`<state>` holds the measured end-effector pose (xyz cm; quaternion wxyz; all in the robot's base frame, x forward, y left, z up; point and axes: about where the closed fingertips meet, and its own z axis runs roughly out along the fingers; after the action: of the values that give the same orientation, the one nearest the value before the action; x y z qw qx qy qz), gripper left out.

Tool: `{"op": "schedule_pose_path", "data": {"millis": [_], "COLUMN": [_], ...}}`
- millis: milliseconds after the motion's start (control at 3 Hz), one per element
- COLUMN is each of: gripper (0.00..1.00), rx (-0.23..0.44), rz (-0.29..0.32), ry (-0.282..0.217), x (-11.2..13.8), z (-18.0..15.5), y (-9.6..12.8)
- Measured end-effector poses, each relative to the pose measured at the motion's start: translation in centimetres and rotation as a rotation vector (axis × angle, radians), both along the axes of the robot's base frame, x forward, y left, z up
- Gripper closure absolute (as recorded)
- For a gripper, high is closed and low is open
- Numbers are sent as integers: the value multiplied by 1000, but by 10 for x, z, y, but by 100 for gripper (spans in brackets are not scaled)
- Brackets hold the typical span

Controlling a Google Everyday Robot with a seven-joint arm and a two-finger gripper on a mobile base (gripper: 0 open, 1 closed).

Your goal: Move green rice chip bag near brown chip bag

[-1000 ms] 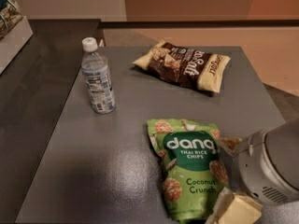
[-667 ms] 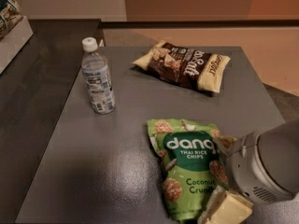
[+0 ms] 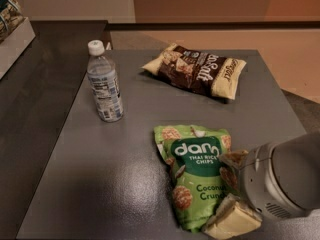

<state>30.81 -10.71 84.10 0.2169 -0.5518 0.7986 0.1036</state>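
The green rice chip bag (image 3: 192, 174) lies flat on the grey table (image 3: 125, 149), near the front edge, right of the middle. The brown chip bag (image 3: 197, 70) with cream ends lies at the back of the table, well apart from the green one. My gripper (image 3: 231, 190) comes in from the lower right, low over the green bag's right edge. Its two cream-tipped fingers (image 3: 231, 221) are spread apart, one by the bag's upper right side and one by its lower right corner. The grey arm body (image 3: 285, 179) hides the table behind it.
A clear water bottle (image 3: 104, 81) with a white cap stands upright at the back left of the table. A dark counter (image 3: 40, 84) runs along the left, with a white box (image 3: 12, 29) on it at the far left.
My gripper has crept a little to the left, further over the green bag's right edge. The green bag has shifted slightly up and to the left; the brown bag and the bottle have not moved.
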Motion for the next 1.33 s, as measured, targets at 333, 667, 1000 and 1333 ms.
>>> {"op": "schedule_pose_path", "data": {"millis": [333, 667, 1000, 1333], "gripper": [65, 87, 100, 100], "rx": [0, 7, 20, 35], "rz": [0, -2, -2, 26], "ry": [-26, -61, -113, -193], "x": [4, 14, 32, 63], "z": [12, 30, 52, 74], "y": [-1, -2, -3, -5]}}
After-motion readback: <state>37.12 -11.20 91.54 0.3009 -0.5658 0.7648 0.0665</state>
